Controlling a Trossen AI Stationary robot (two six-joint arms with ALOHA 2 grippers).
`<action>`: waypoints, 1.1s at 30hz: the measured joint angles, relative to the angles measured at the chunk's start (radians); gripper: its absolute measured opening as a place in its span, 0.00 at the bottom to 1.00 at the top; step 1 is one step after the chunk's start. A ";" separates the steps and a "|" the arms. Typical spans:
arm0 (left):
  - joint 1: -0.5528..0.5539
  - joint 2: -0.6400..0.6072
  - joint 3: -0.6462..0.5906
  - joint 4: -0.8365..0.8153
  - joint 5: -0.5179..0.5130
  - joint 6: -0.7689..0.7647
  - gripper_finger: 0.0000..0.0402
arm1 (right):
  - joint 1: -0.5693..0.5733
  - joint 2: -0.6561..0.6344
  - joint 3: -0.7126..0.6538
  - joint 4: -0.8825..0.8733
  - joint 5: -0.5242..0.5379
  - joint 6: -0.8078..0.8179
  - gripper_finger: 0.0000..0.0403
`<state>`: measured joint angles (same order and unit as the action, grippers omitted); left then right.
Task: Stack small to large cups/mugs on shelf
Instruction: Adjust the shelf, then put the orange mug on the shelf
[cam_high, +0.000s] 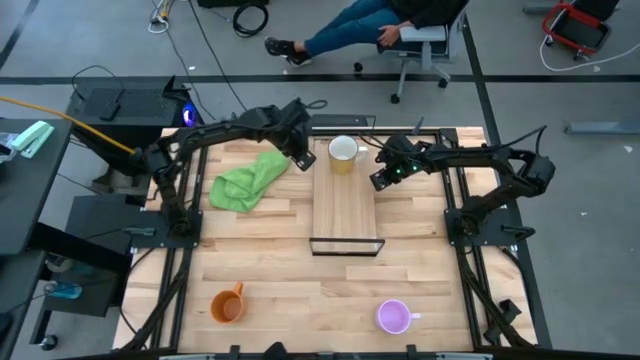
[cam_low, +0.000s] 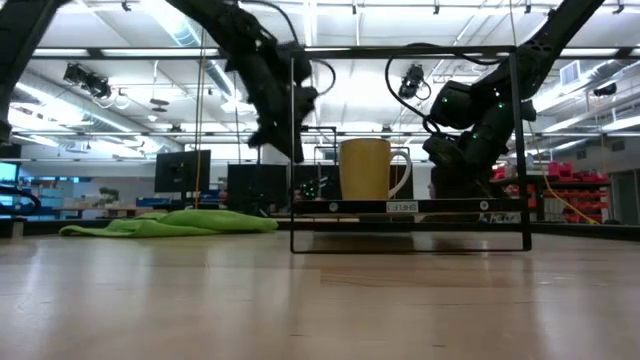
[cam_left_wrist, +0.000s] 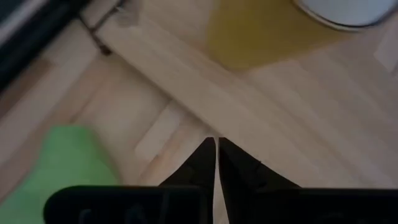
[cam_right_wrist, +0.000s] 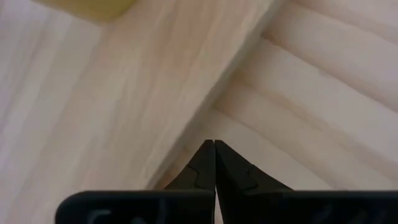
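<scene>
Taking the shelf (cam_high: 345, 212) as the landmark, the orange mug (cam_high: 228, 305) stands on the table well off its black-framed end, toward the left arm's side, and the green cloth (cam_high: 243, 181) lies beside the shelf's left long edge. The left gripper (cam_high: 301, 158) hovers just off the shelf's far left corner, its fingers (cam_left_wrist: 205, 163) pressed together on nothing. The yellow mug (cam_high: 343, 153) stands upright on the shelf's far end, handle toward the right arm. The right gripper (cam_high: 381, 180) hangs just beside the shelf's right long edge, near that mug, fingertips (cam_right_wrist: 214, 163) closed and empty. The light purple mug (cam_high: 393, 317) sits on the table beyond the framed end, toward the right.
</scene>
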<state>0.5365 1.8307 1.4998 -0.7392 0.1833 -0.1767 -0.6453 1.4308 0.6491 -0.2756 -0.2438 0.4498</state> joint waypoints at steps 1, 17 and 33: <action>0.000 -0.021 0.000 -0.021 -0.020 0.001 0.07 | 0.000 -0.009 0.000 -0.016 0.000 0.000 0.02; -0.114 -0.182 -0.001 -0.291 -0.173 -0.053 0.07 | 0.011 -0.254 -0.001 -0.275 0.035 -0.016 0.03; -0.465 -0.304 -0.002 -0.601 -0.456 -0.451 0.04 | 0.093 -0.515 -0.002 -0.322 0.034 -0.061 0.03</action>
<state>0.0715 1.5269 1.4982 -1.3402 -0.2729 -0.6279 -0.5523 0.9157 0.6476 -0.5976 -0.2097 0.3889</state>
